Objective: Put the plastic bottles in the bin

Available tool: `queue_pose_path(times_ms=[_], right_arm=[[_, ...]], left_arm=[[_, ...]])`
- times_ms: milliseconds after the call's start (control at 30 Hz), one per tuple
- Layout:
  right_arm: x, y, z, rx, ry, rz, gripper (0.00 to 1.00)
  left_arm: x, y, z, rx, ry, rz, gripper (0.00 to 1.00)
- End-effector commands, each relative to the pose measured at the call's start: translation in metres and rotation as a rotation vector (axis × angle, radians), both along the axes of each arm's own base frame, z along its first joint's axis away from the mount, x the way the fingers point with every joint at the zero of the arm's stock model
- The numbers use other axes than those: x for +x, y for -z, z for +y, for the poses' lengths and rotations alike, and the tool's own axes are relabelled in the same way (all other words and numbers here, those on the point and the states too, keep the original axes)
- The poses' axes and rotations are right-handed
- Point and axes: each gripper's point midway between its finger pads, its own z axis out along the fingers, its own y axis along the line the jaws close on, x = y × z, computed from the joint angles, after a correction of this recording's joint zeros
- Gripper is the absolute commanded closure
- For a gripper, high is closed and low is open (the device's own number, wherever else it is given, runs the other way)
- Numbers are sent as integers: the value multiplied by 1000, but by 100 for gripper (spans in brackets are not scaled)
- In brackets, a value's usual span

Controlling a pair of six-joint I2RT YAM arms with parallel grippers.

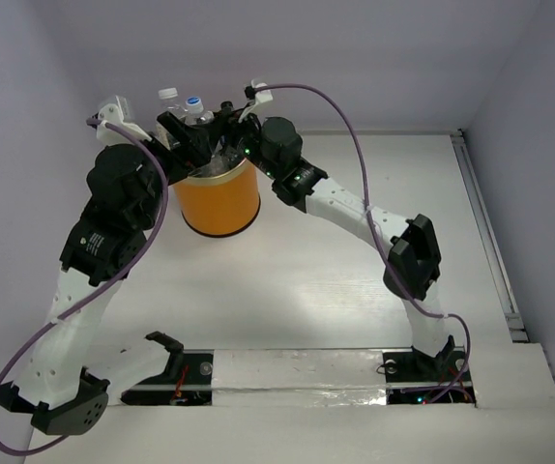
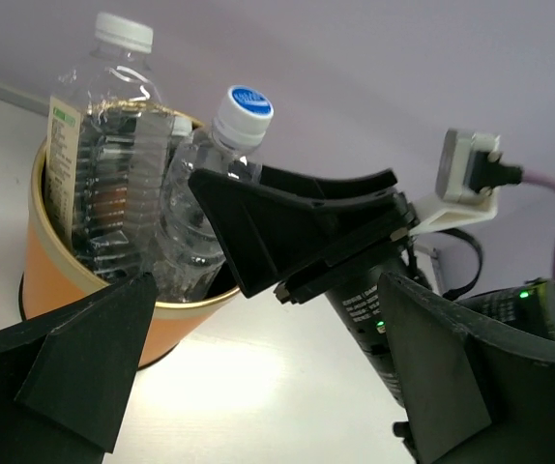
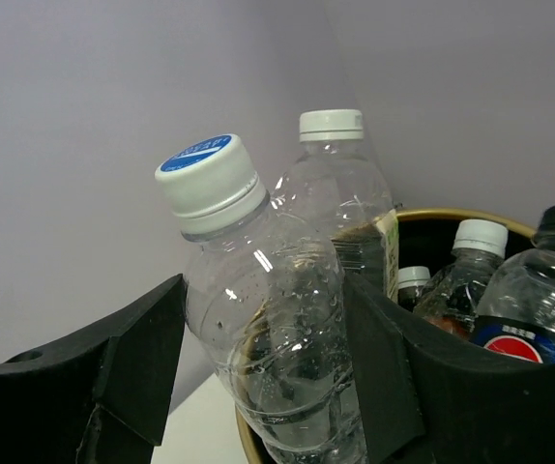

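my right claw [image 3: 263, 353] is closed part-way around the blue-capped bottle [image 3: 268, 280], a pad pressed on each side of its clear body just below the shoulder. the bottle leans with its lower end already inside the bin [image 1: 221, 205]. my left claw [image 2: 268, 329] is spread wide and holds nothing, hanging just beside the bin's rim.

this bottle looks empty, so i judge it very light. the thin, ribbed wall should dent under a hard squeeze, and the smooth plastic could slide between the pads. the stiffer band under the shoulder, where i have it, seems the best place to hold, not the soft middle.

count: one bin, standing on the surface [image 1: 306, 290]. five bottles, all in or at its mouth:
- the blue-capped one in my grip
- a tall white-capped bottle [image 3: 340, 193] beside it
- a black-capped bottle [image 3: 548, 290] with a blue label
- two lower white caps, one nearer the rim [image 3: 479, 237] and one deeper [image 3: 413, 277]

i see no other bottle lying on the surface.
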Motion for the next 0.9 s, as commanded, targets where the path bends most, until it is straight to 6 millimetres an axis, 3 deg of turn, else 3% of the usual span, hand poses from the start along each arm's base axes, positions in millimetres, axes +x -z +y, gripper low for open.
queue_pose_path(times_ms=[0, 67, 100, 133, 233, 333, 467, 500, 533, 567, 633, 667, 700, 733, 867], right_arm=[[-26, 76, 21, -245, -37, 165, 39], [-22, 109, 21, -276, -13, 244, 39], [-22, 146, 22, -327, -13, 304, 40], [-29, 168, 24, -366, -20, 347, 40], [-31, 196, 18, -374, 2, 389, 40], [-24, 192, 20, -374, 22, 367, 38], [-24, 205, 16, -422, 41, 412, 39], [-25, 208, 14, -426, 45, 422, 41], [-26, 210, 12, -426, 47, 432, 54], [-28, 220, 6, -446, 61, 453, 61], [-33, 233, 0, -456, 68, 487, 61], [-37, 226, 0, -417, 58, 488, 61], [-46, 250, -8, -444, 53, 525, 60], [-50, 256, -13, -450, 55, 541, 60], [-53, 267, -24, -488, 78, 542, 60]], left_arm=[[1, 5, -3, -7, 20, -12, 2], [0, 21, -5, -17, 24, 19, 2], [-1, 24, -5, -21, 22, 23, 2], [-4, 23, -3, -29, 24, 14, 1], [-5, 21, 0, -28, 11, 13, 1], [-4, 19, 0, -24, 6, 8, 1], [-2, 15, 2, -27, 0, 2, 1], [-2, 14, 2, -26, -2, 0, 1], [-3, 12, 4, -27, -8, -6, 1], [-3, 11, 4, -26, -8, -7, 1], [-4, 13, 7, -21, -18, -5, 1], [-4, 18, 7, -16, -21, 3, 1], [-4, 23, 8, -11, -24, 11, 1], [-5, 25, 10, -14, -30, 11, 1], [-4, 52, 8, -4, -31, 58, 1]])
